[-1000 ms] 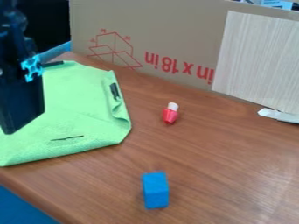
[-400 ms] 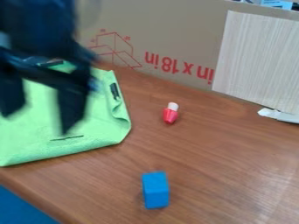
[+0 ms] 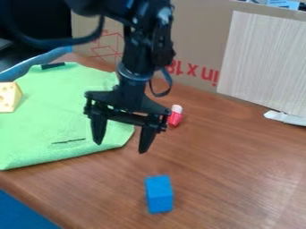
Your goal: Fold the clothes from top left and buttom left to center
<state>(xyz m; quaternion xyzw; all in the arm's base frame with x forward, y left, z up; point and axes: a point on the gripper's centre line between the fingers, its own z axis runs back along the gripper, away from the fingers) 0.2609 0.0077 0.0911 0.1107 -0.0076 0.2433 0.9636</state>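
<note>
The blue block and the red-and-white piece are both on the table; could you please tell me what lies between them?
Only bare wooden tabletop lies between the blue block and the red-and-white piece, as the camera view shows.

The arm enters from the top edge. The gripper hangs downward, slightly tilted (fingers spread apart).

Tabletop robot workspace, cardboard-walled.
</note>
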